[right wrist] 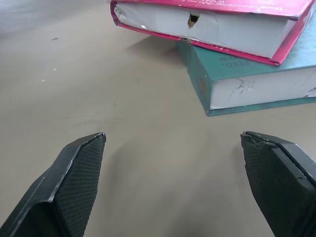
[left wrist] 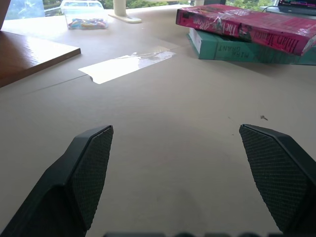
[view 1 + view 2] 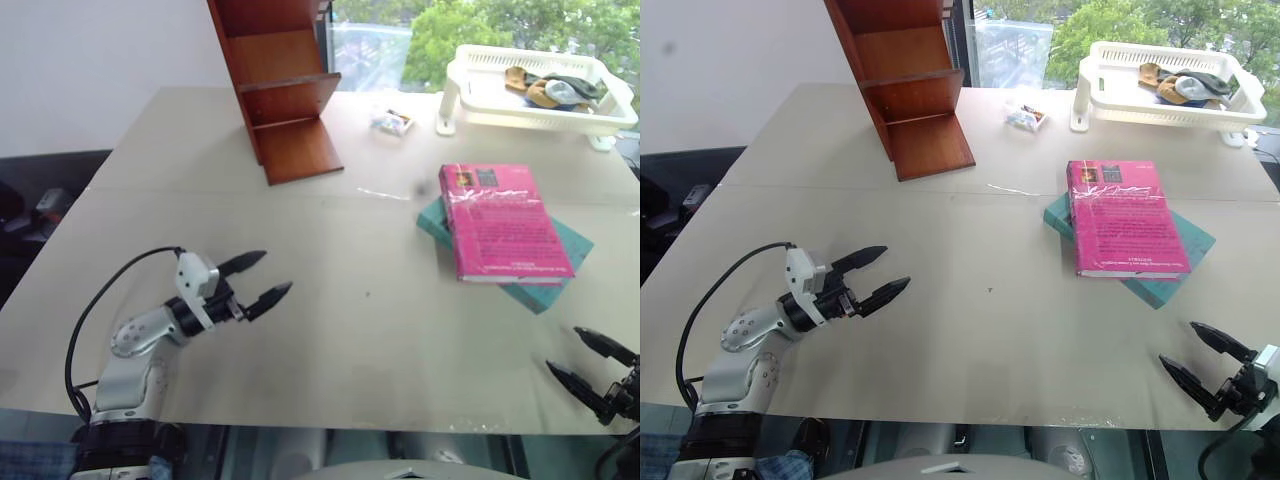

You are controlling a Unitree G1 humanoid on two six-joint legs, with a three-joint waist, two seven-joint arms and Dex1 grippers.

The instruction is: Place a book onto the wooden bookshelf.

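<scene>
While both tools point(image 3: 260, 278) point(image 3: 1200, 365) gape, the book point(image 3: 503, 222) half hides a teal book point(image 3: 560, 268).

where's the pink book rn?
In the left eye view the pink book lies flat on the teal book, on the table's right side, nearer than the white basket.

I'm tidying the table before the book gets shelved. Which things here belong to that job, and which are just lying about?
Belongs to the job:
pink book, lying on the teal one
wooden bookshelf

Just lying about:
teal book
white basket holding cloth items
small clear box
strip of tape
</scene>
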